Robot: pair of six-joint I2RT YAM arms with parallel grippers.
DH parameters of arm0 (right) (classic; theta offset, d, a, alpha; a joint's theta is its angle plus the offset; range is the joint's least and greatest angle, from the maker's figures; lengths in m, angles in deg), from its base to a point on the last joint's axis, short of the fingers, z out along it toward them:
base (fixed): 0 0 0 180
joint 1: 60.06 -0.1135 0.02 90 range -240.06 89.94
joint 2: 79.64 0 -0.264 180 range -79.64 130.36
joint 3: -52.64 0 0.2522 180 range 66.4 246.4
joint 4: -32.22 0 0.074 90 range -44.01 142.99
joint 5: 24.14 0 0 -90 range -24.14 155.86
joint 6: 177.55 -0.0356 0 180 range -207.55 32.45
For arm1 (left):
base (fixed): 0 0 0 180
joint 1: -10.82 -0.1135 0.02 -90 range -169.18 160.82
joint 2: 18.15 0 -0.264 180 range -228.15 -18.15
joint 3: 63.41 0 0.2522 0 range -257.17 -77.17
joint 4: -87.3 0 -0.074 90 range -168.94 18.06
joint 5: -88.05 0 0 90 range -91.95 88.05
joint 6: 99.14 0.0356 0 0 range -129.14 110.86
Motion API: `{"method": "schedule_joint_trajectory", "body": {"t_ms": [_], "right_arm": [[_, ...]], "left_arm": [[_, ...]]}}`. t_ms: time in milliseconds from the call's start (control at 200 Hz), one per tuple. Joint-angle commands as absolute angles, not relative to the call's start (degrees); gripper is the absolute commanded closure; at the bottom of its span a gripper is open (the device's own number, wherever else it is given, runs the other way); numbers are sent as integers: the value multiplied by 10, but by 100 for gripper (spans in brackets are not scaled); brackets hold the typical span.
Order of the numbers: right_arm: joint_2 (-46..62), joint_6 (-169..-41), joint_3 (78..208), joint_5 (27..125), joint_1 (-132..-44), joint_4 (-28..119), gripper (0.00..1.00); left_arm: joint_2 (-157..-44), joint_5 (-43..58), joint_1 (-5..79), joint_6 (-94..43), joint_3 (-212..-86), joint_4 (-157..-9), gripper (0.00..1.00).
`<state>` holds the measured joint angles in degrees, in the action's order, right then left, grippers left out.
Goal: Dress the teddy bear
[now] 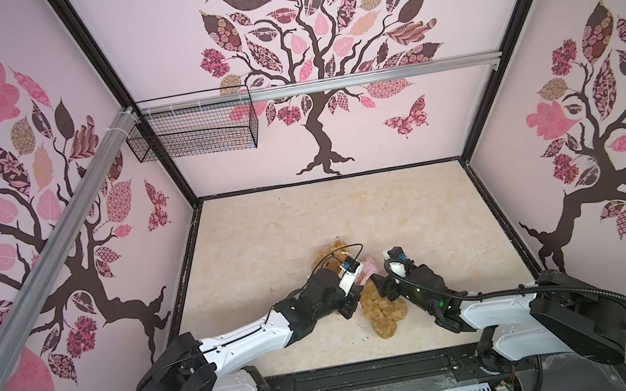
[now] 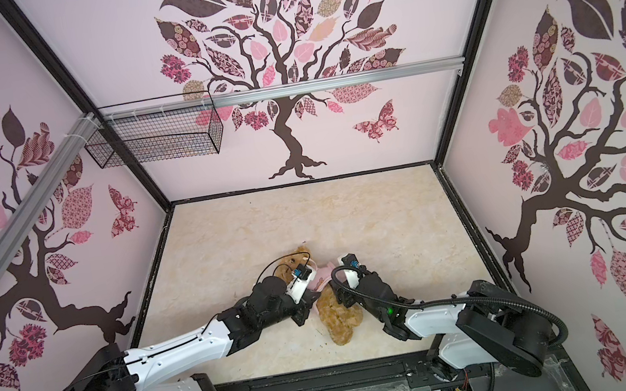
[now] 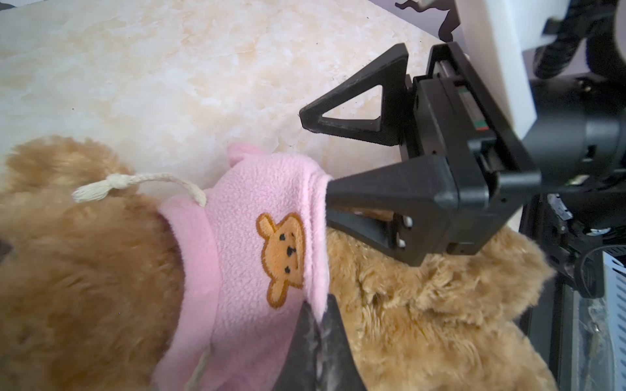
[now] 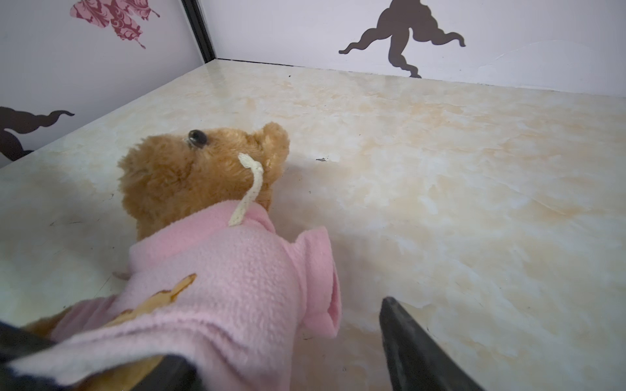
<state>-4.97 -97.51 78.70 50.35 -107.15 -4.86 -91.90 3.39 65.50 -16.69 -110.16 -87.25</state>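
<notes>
Collar on, pink shirt not pulled down: roughly midway.
Room: table bare far and right, side edges well off; teddy bear lies near-centre, head far-left, legs close to near edge. Shirt bunched at chest, one sleeve looks empty. Hem pinched by left gripper; right gripper gapes, one finger at hem.

A black wire basket hangs from the aluminium rail at about eleven o'clock, above the marbled cream counter; tree decals cover the walls.
</notes>
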Motion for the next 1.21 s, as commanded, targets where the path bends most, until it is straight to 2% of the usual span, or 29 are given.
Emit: {"method": "schedule_joint_trajectory", "body": {"t_ms": [0, 290, 515, 1010, 1200], "right_arm": [[-46, -1030, 781, 391, -1059, -102, 30], [-63, -1132, 772, 440, -1007, -81, 44], [-68, -1174, 763, 466, -1002, -71, 55], [-56, -1215, 763, 553, -979, -97, 62], [-61, -1197, 774, 607, -978, -97, 76]], "left_arm": [[-894, 67, 656, -174, -1073, -878, 100], [-874, 50, 656, -174, -1045, -878, 100], [-879, 45, 657, -168, -1037, -878, 100], [-886, 39, 658, -154, -1031, -904, 100], [-887, 14, 658, -146, -1040, -907, 100]]}}
